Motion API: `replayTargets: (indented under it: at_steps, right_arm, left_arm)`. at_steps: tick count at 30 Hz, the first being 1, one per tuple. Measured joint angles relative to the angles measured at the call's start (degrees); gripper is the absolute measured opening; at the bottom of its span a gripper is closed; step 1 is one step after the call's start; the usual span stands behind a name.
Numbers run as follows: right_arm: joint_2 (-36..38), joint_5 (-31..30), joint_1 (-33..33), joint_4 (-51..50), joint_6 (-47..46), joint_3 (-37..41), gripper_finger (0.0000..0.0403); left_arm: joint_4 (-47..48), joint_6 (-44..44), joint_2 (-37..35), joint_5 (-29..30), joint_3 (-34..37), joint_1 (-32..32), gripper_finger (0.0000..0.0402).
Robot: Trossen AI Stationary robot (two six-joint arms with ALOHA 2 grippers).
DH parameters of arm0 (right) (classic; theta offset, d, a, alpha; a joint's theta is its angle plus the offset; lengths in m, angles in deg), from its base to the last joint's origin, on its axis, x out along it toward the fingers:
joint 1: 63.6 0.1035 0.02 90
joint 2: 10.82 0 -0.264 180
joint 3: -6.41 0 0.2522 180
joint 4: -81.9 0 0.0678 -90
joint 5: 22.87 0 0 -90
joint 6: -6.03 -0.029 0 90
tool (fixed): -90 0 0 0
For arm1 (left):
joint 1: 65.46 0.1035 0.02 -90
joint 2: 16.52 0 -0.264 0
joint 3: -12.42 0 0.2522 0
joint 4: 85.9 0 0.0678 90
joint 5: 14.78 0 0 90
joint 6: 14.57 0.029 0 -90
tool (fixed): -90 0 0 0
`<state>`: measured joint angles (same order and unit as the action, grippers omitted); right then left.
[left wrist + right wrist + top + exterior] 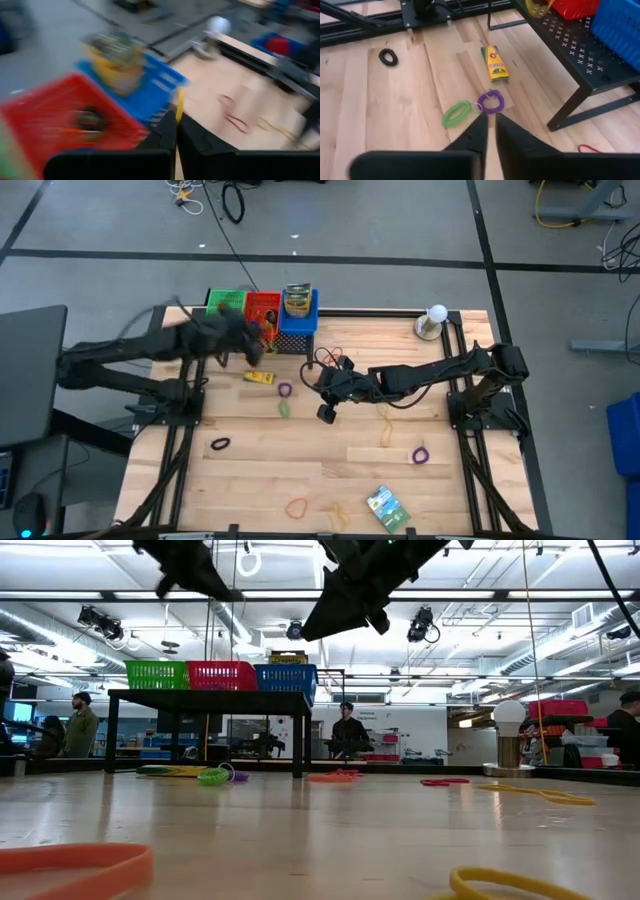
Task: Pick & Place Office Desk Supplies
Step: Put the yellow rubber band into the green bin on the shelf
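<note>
Coloured rubber bands [284, 390] and a crayon box [259, 377] lie scattered on the bench [300, 470], sorting barely begun, as the left pincer [176, 120] pinches a yellow band above the baskets [262, 311] and the right pincer [490, 120] hovers nearly closed, empty.

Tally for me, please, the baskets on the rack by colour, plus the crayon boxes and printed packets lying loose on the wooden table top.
green basket: 1
red basket: 1
blue basket: 1
crayon box: 1
green printed packet: 1
Total: 5
</note>
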<state>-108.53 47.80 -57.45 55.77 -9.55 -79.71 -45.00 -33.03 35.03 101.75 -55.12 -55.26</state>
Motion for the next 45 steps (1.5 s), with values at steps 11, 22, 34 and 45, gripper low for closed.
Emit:
replayTargets:
  at_steps: [11,22,34,45]
  right_arm:
    - [0.0,0.71,-0.61,0.25,1.51,-0.02,0.0013]
    - [-0.02,0.69,-0.61,0.29,1.51,0.0,0.0009]
    - [-0.07,1.1,-2.22,0.31,1.89,0.0,0.0008]
    - [-0.07,1.44,-2.66,0.31,3.55,0.0,0.0008]
  left_arm:
    - [15.74,6.51,-0.68,-0.9,-12.49,27.12,0.0005]
    - [14.85,7.91,2.66,-16.94,-3.79,45.45,0.0018]
    - [35.51,5.77,12.96,-22.14,-16.27,48.0,0.0156]
    - [38.67,11.09,17.41,-10.49,-23.39,44.86,0.0226]
